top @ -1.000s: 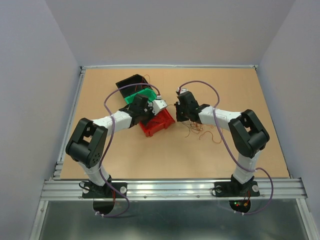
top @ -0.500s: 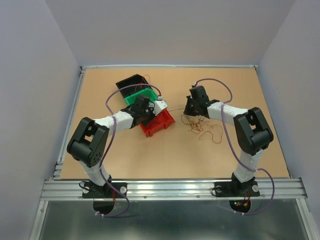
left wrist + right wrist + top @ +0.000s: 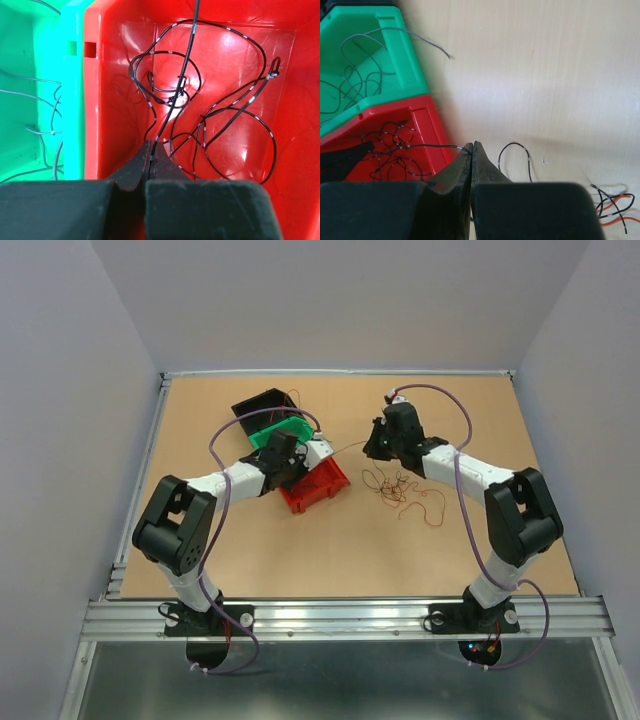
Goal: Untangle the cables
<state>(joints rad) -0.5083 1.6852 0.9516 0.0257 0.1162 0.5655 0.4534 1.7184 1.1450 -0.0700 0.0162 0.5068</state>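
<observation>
At the left fingertips: the left gripper is clenched, and a thin black wire with pale bands is pinched between its black fingers.
Under the left gripper: a red plastic bin is seen directly below, and a loose tangle of black banded wires lies on its floor.
Left of the left gripper: a green plastic bin is set wall to wall against the red plastic bin, and thin grey wires are coiled inside it.
At the right fingertips: the right gripper is clamped tight, and the other end of the same wire is gripped at its tip.
Between the two grippers: the pinched wire is drawn out in a nearly straight line, above the red bin's edge and the tan wooden tabletop.
Beside the right gripper: a single black wire loop lies on the tabletop just next to the fingers.
Farther out from the right gripper: a heap of red, orange-brown and black wires is spread on the tabletop.
Beyond the left gripper: a black plastic bin is placed past the green bin, close against it.
</observation>
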